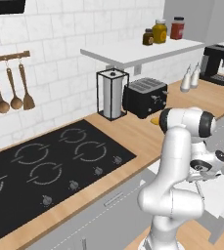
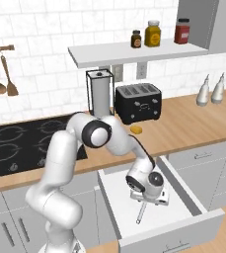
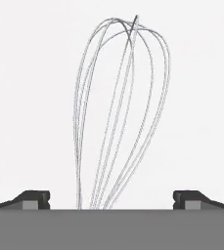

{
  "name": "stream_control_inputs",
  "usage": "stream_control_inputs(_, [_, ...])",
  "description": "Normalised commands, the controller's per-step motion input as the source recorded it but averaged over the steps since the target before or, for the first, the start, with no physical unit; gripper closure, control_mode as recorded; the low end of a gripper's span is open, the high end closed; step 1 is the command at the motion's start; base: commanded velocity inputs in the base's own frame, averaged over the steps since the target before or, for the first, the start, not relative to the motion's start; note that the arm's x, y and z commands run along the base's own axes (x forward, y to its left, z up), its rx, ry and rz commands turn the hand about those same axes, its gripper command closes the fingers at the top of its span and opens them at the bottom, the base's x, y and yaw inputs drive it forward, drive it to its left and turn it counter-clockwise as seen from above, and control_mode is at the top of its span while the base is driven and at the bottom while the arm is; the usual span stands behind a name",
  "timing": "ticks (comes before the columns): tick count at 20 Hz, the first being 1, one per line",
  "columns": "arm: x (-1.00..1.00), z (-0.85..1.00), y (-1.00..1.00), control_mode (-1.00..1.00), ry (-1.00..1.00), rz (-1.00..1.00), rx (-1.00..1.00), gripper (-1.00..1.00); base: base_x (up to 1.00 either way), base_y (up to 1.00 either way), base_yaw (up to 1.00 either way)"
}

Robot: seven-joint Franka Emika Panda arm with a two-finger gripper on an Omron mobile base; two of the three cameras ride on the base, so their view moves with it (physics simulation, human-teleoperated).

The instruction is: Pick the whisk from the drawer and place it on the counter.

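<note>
Whisk [image 3: 118,112] wires run up the middle of the hand view, thin pale loops over the white floor of the drawer [image 2: 193,197], crossing at their far tip near the top of that view. The two dark fingers [image 3: 35,199] stand wide apart at the bottom corners, one on each side of the wire loops, with clear white floor between each tip and the wires; the loops sit a little nearer the left tip than the right. No finger touches the whisk, and nothing is held.

From the right base view the arm bends down over the bench [image 2: 193,123] edge into the pulled-out drawer, and the hand [image 2: 149,190] hangs low inside it. A slim pale stem [image 2: 141,213] lies on the drawer floor just below the hand, pointing toward the drawer's front panel; it is too faint to say how it joins the wires.

On the bench behind the drawer stand a black toaster [image 2: 138,103] and a paper towel holder [image 2: 99,94], with a small yellow lump [image 2: 136,129] in front of the toaster. The black cooktop [image 1: 50,166] is set in the bench to the left, and two pale bottles [image 2: 209,90] stand to the right. Jars [image 2: 153,33] sit on the white wall shelf.
</note>
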Motion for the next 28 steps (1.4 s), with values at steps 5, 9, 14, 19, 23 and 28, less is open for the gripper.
stream_control_inputs(5, [0.16,-0.36,-0.05,-1.0,0.0,0.01,0.0,1.0,0.0,0.0,0.0])
stream_control_inputs(9, [0.09,-0.39,-0.25,-1.0,0.0,0.04,0.0,1.0,0.0,0.0,0.0])
stream_control_inputs(14, [-0.55,0.45,-0.42,-1.0,-0.02,0.1,0.05,1.0,0.0,0.0,0.0])
stream_control_inputs(19, [-0.32,1.0,0.15,-1.0,-0.04,0.09,0.0,1.0,0.0,0.0,0.0])
stream_control_inputs(23, [0.0,1.0,0.44,-1.0,-0.07,0.0,-0.03,1.0,0.0,0.0,0.0])
stream_control_inputs(28, [0.22,1.0,0.25,-1.0,-0.03,0.0,-0.05,1.0,0.0,0.0,0.0])
